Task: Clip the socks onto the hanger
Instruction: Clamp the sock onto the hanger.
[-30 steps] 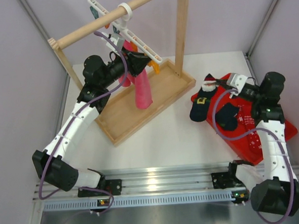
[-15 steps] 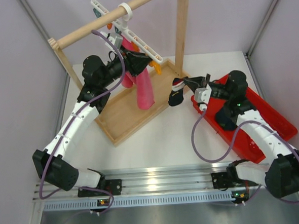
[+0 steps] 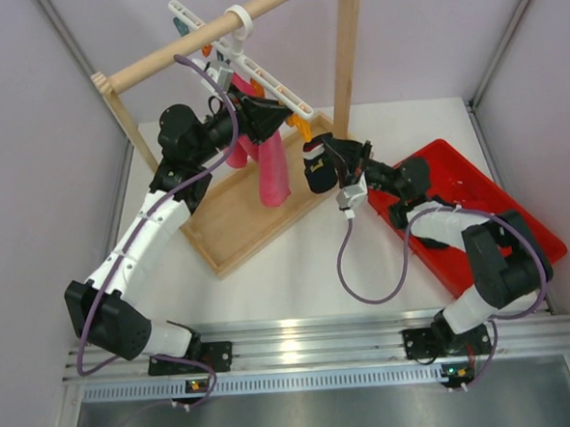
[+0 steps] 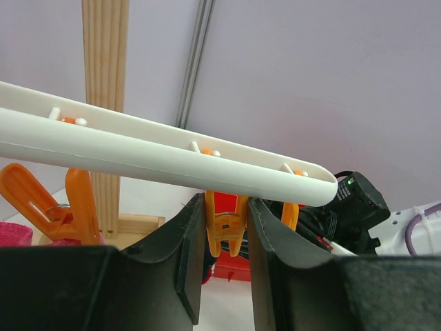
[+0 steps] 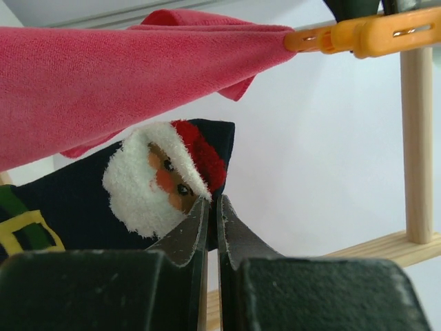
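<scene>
The right gripper [image 5: 210, 207] has its jaws pressed almost together on the edge of the navy Santa sock [image 5: 131, 193]. The sock trails left from the fingers, lengthwise under the pink cloth [image 5: 103, 62]. From above it hangs mid-frame, just lower right of the hanger [image 3: 275, 88] tip. The left gripper [image 4: 226, 207] is the nearer arm to the bar. Its jaws are narrowly spread around an orange clip [image 4: 226, 231], touching both sides. I'd say the sock's edge must travel up-left into that clip.
</scene>
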Robot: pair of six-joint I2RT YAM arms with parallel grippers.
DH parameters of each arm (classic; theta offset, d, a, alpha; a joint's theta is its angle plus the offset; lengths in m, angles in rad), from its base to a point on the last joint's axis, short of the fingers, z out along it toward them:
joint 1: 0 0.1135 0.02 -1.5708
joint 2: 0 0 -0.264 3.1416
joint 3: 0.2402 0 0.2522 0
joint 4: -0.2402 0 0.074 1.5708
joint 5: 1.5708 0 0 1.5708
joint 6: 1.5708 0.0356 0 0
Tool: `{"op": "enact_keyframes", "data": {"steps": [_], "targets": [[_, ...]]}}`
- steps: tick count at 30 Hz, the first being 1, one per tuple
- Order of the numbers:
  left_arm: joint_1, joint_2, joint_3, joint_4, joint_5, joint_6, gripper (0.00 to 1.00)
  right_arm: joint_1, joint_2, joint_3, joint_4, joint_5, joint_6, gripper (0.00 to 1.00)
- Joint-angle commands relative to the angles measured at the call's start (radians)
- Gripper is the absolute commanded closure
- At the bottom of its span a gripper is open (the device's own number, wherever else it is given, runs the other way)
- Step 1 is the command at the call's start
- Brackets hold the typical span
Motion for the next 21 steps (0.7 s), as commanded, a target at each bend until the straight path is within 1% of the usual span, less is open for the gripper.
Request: {"op": "enact_keyframes", "data": {"steps": [1, 8, 12, 21], "targets": [[-0.023, 0.025, -0.007, -0.096, 0.146, -0.024, 1.00, 0.020, -0.002, 0.045, 0.318, -0.063, -0.022, 1.00], [-0.022, 0.040, -0.002, -0.124, 0.143, 0.004, 1.00, 0.042, -0.003, 0.064, 0.310, -0.109, -0.005, 1.00], [-0.023, 0.042, -0.005, -0.125, 0.151, 0.004, 1.00, 0.056, -0.005, 0.085, 0.289, -0.099, -0.007, 1.00], [-0.023, 0.046, -0.008, -0.142, 0.184, 0.001, 1.00, 0.085, 0.047, 0.165, 0.273, -0.099, -0.028, 1.00]]}}
